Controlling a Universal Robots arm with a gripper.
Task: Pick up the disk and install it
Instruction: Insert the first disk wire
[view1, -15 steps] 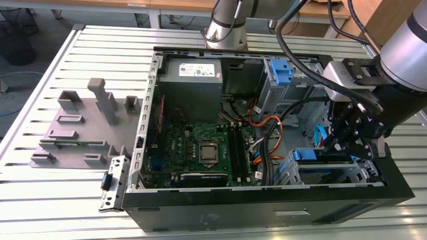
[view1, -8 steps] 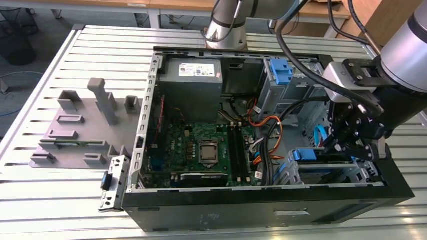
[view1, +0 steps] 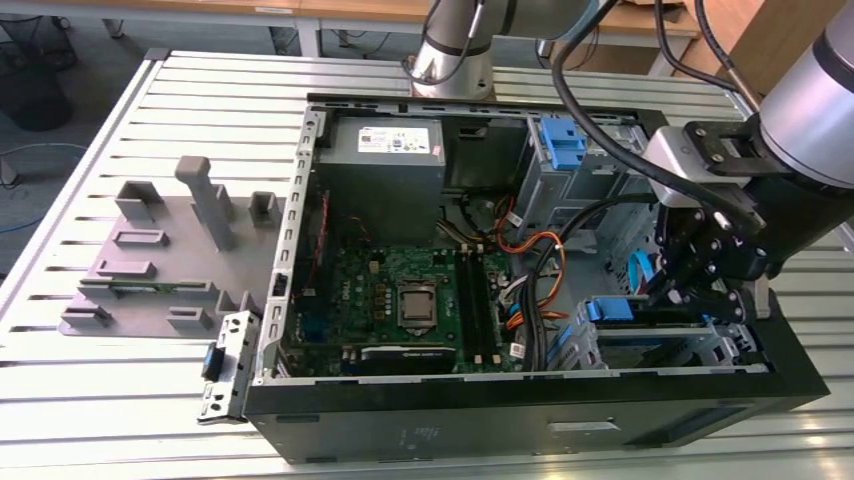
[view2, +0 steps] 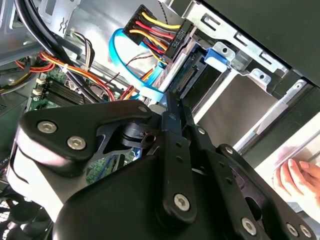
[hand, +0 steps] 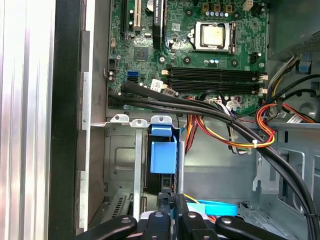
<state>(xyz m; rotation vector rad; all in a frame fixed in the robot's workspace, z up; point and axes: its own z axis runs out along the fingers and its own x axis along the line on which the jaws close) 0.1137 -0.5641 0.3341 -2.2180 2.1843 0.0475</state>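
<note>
The disk (view1: 610, 310) stands on edge in the metal drive cage at the case's front corner, on the exterior view's right, its blue plastic rail uppermost. In both wrist views it sits in the cage slot, shown by its blue tab (hand: 163, 156) and its dark connector end (view2: 192, 76). My gripper (view1: 665, 303) hangs right over the cage. Its black fingers (hand: 165, 201) stand together with no gap between them, their tips (view2: 168, 100) at the disk's connector end. I cannot tell whether they touch the disk.
A blue flat cable (view2: 125, 70) and a black plug with red and yellow wires (view2: 155, 32) hang beside the disk's end. Thick black cables (hand: 225, 122) cross above the cage. The motherboard (view1: 400, 300) and grey power-supply box (view1: 380, 150) fill the case. A person's hand (view2: 295, 177) rests outside.
</note>
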